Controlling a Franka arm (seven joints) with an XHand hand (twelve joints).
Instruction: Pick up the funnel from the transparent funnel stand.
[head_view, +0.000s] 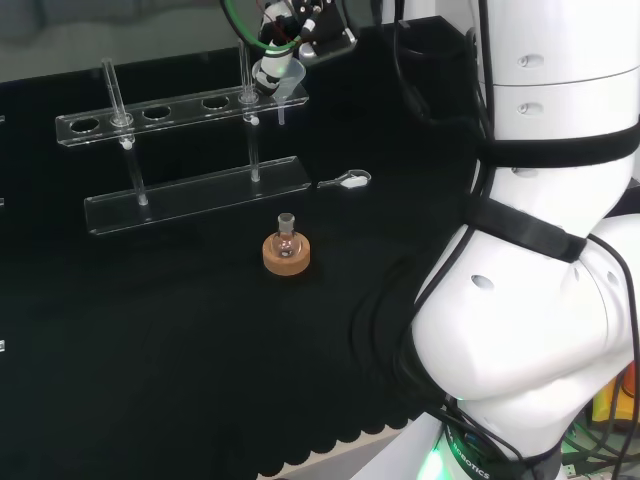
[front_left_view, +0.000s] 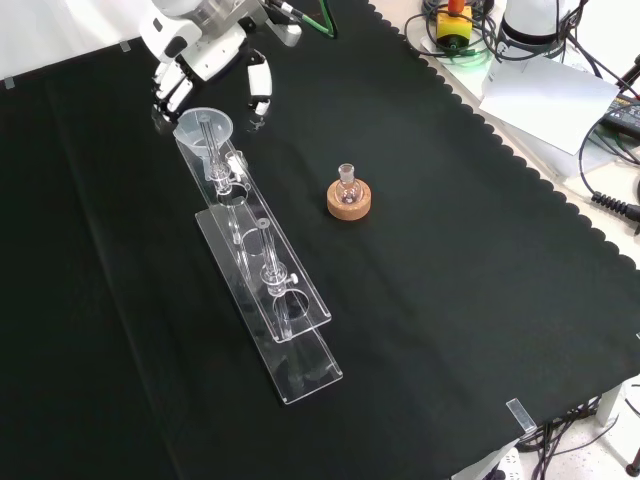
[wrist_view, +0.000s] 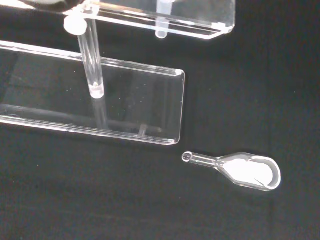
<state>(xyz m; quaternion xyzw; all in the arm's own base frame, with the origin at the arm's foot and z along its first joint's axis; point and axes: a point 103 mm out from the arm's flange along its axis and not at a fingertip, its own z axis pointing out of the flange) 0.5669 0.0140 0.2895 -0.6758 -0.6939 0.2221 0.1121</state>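
**Operator:** Front view first. I see the funnel (front_left_view: 204, 126) sitting in the end hole of the transparent funnel stand (front_left_view: 262, 270), at the end far from the camera, with its stem hanging down through the upper bar. My hand (front_left_view: 205, 52) is right behind it. The fingers (front_left_view: 259, 92) are spread to both sides of the cone and I think they do not close on it yet.

**Colleague:** How do you expect it to handle?

**Operator:** It looks like thin clear glass or plastic, so I judge it light, stiff and slippery, and maybe easy to break. I would take it at the cone, just under the rim, where the wall is wide. The stem is narrow, and it is inside the hole.

**Colleague:** Any risk?

**Operator:** The stand is light too, I believe. If I pull to the side, the stem can catch the bar and tip the whole stand. So the lift must go straight up.

**Colleague:** Other things near?

**Operator:** A small flask (front_left_view: 347, 181) on a cork ring (front_left_view: 349, 201) stands well apart on the worktop (front_left_view: 480, 280). In the wrist view a clear scoop (wrist_view: 245, 170) lies near the stand's base plate (wrist_view: 125, 107).
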